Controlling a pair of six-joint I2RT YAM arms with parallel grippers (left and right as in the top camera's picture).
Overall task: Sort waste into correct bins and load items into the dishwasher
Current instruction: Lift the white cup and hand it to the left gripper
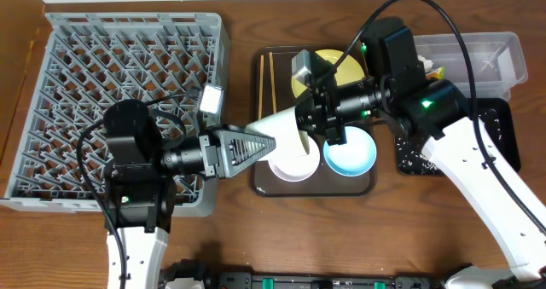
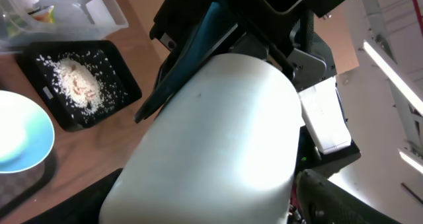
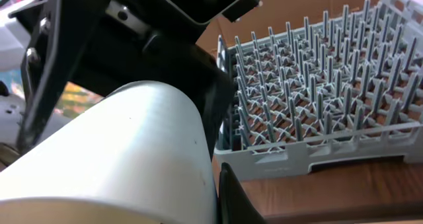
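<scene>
Though plainly stuck to the side wall of the shallow black tray [image 2: 33, 78], too blurred to read: a small pale sticker [image 2: 47, 92]. In that same tray, a heap of beige rice scraps [image 2: 78, 84], loose grains scattered round it. Just behind, the clear tub [image 2: 106, 12], holding the green-yellow wrapper [image 2: 39, 14]. On the dark brown serving tray [image 1: 314, 191]: light blue bowl [image 1: 350, 153], upright, at the near right; yellow plate [image 1: 351, 66] behind it, partly hidden by the right arm; two chopsticks [image 1: 271, 80] laid side by side along the left edge. Grey dish rack [image 1: 128, 84] at far left, just beside the serving tray. White cup [image 1: 280, 129] tilted over the serving tray's left half, between rack and blue bowl; impossible to tell whether its lower end touches the tray. Left gripper [image 1: 275, 141] reaching in level from the rack side, rolled so its camera faces sideways, clamped on the cup, one finger [image 2: 324, 197] against its wall. Right gripper [image 1: 309, 123] reaching from the opposite side, forearm stretched across the plate, likewise clenched on the cup, one finger [image 3: 232, 191] pressed to its flank.
</scene>
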